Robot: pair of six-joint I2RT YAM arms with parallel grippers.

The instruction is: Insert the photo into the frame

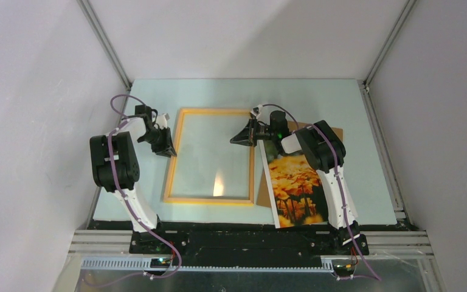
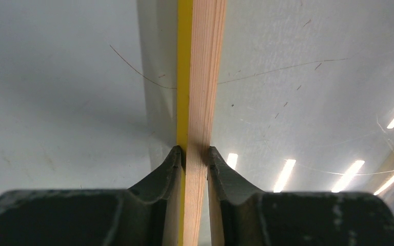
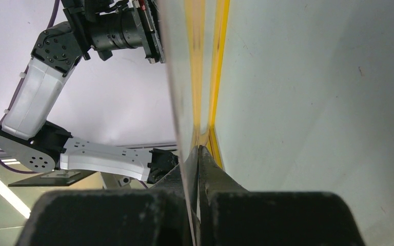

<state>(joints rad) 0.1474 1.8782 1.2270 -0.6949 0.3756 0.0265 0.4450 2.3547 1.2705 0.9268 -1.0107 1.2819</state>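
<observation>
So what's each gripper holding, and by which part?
The left gripper clamps the thin yellow-orange wooden frame by its left rail. The right gripper pinches the edge of a thin glossy sheet at the frame's right side.

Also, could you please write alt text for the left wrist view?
The left pincer is closed on one rail of the frame, a dark finger on each side. The bare-wood rail, yellow along its left face, runs straight up the picture over the pale table.

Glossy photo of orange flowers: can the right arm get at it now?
Probably not yet. The right gripper is shut on a thin clear pane at the thin yellow wooden frame; the photo lies uncovered beside the frame.
</observation>
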